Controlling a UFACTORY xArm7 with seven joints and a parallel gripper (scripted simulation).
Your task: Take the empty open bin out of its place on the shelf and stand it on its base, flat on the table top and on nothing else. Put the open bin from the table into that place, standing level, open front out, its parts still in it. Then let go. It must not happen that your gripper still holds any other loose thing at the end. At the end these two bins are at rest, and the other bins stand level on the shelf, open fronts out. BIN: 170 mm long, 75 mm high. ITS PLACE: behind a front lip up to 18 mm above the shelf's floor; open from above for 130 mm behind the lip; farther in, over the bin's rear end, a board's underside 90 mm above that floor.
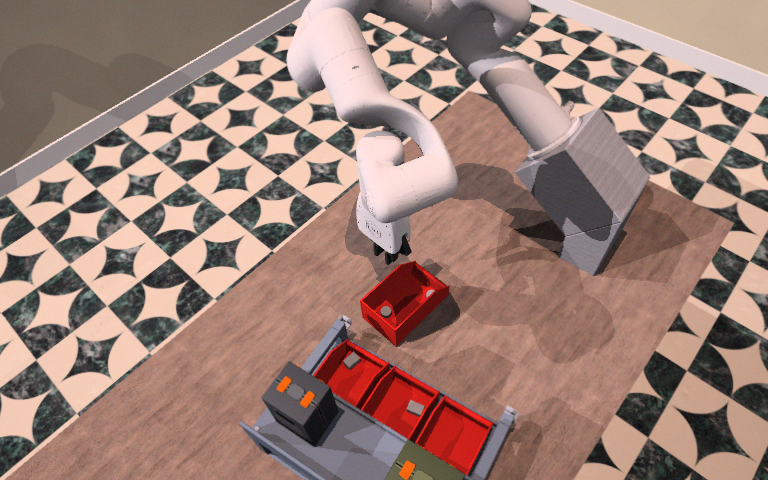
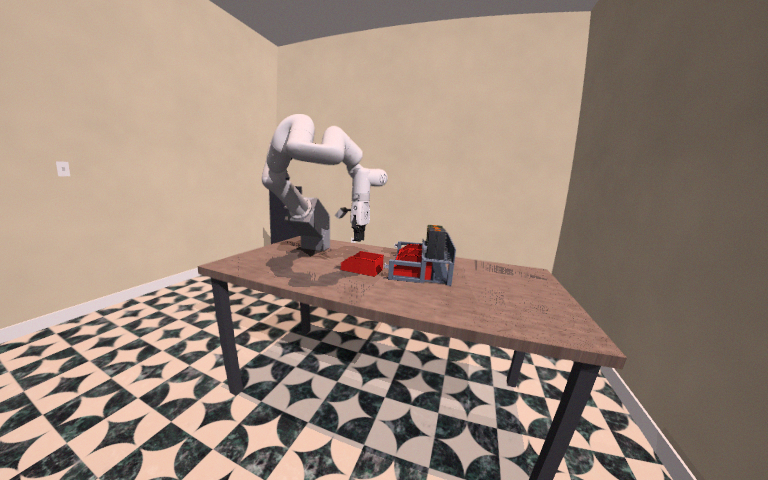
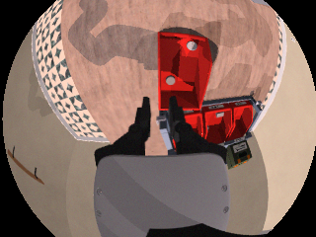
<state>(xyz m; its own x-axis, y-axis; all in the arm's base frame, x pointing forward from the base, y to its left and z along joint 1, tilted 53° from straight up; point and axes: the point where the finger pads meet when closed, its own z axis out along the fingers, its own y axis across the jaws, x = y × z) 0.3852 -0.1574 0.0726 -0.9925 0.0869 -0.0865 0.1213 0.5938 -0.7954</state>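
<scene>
Two cases, one dark grey [image 1: 293,417] [image 2: 435,243], one olive [image 1: 427,465] [image 3: 238,154], atop one shelf [image 1: 330,345] [image 2: 422,270] [image 3: 166,139]. Three red bins shelved: two with one part each; one end bin [image 1: 456,433] [image 3: 243,120], empty. One loaded bin [image 1: 380,323] [image 2: 362,264] [image 3: 182,64], two parts, on the surface [image 1: 226,367] [image 2: 481,305] [image 3: 109,89]. One claw [image 1: 390,254] [image 2: 358,233] [image 3: 159,105], fingers partly apart, unladen.
</scene>
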